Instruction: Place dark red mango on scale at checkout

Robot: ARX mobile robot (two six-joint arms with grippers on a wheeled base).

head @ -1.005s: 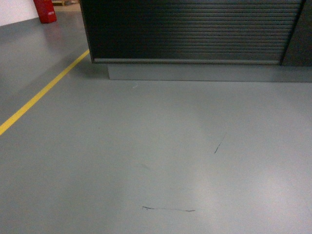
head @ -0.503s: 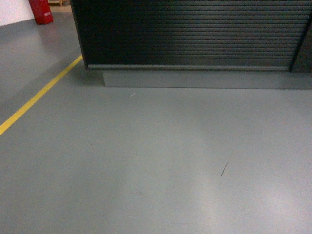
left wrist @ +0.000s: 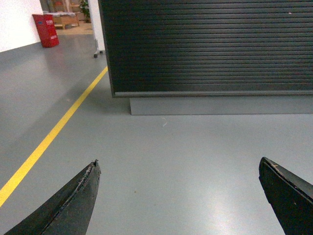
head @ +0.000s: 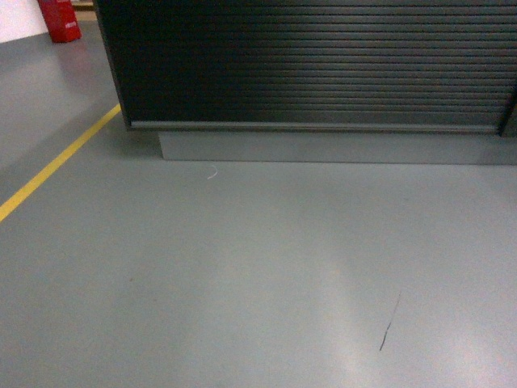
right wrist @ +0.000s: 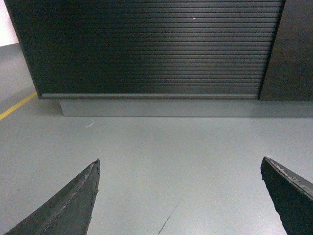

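One broad grey floor (head: 242, 267) stretches to the black checkout counter with its ribbed dark front panel (head: 315, 65), a yellow floor line (head: 56, 166) at left, while the left gripper (left wrist: 178, 169) and right gripper (right wrist: 180, 169) gape wide, empty.
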